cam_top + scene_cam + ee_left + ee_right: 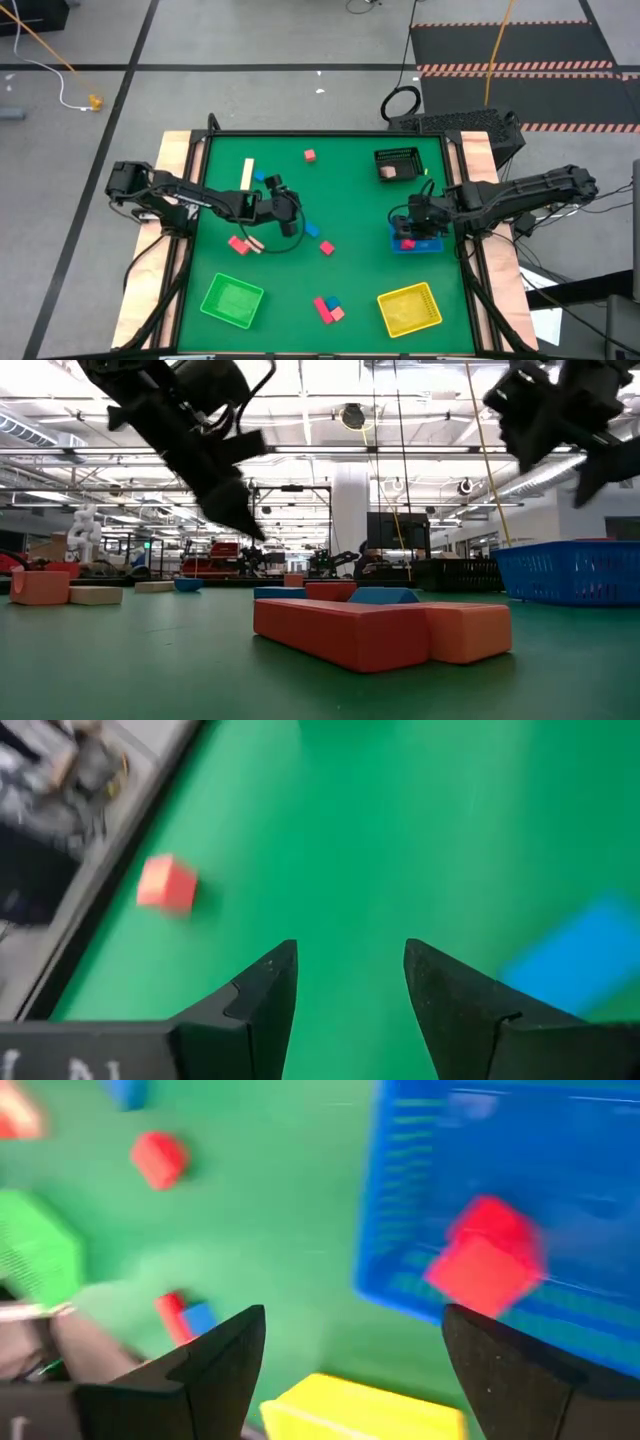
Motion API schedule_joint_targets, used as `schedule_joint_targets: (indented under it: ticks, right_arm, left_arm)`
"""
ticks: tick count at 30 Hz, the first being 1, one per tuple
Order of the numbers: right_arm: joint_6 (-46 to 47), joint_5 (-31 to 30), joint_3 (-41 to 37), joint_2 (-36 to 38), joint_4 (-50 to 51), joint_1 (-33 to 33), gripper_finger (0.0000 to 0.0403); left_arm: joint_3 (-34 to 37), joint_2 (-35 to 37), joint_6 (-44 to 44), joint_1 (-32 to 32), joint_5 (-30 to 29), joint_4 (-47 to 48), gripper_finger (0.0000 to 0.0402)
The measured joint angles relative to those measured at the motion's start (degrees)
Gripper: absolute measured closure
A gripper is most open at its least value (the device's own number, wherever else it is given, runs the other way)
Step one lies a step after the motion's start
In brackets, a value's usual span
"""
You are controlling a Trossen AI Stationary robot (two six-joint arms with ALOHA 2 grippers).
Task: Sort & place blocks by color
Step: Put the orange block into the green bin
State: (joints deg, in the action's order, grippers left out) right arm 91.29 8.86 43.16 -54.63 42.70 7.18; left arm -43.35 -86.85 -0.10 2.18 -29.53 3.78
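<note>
Small wooden blocks lie scattered on the green table. A red cube rests in the blue tray. My right gripper hovers open above that tray's left part, holding nothing. My left gripper hangs open over bare table left of centre. A blue block lies just beside it, and a pink-red cube a little farther. A red bar, a blue block and a pink block sit together near the near edge.
A green tray and a yellow tray stand near the near edge. A black mesh basket sits far right. A cream bar, a red cube and a pink and a cream block also lie about.
</note>
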Motion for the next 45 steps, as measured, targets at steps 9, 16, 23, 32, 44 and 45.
schedule_joint_targets:
  ticks: [9, 16, 23, 32, 44, 45]
  right_arm:
    - [-10.5, -6.9, 0.0, -0.1, -18.2, 0.0, 0.0115]
    - [-19.6, -9.0, 0.0, -0.9, -22.6, -0.1, 0.0115]
    - [-24.8, -8.8, -0.9, -2.6, -24.6, -0.2, 0.0115]
    - [-26.2, -8.6, -3.6, -2.9, -25.4, -0.3, 0.0115]
    - [-26.5, -8.6, -6.6, -2.9, -28.4, -0.3, 0.0115]
    - [-26.5, -8.6, -6.6, -2.9, -28.4, -0.3, 0.0115]
  left_arm:
    - [-0.1, 8.0, -9.0, 1.1, 6.0, 26.9, 0.0215]
    - [0.0, 12.5, -16.2, 3.8, 21.6, 45.9, 0.0215]
    - [0.0, 12.3, -14.0, 11.3, 25.0, 54.9, 0.0215]
    - [0.0, 11.8, -13.2, 18.5, 25.0, 53.4, 0.0215]
    - [0.0, 5.4, -12.2, 20.9, 23.7, 45.2, 0.0215]
    - [-0.1, 4.8, -11.8, 20.9, 23.8, 45.5, 0.0215]
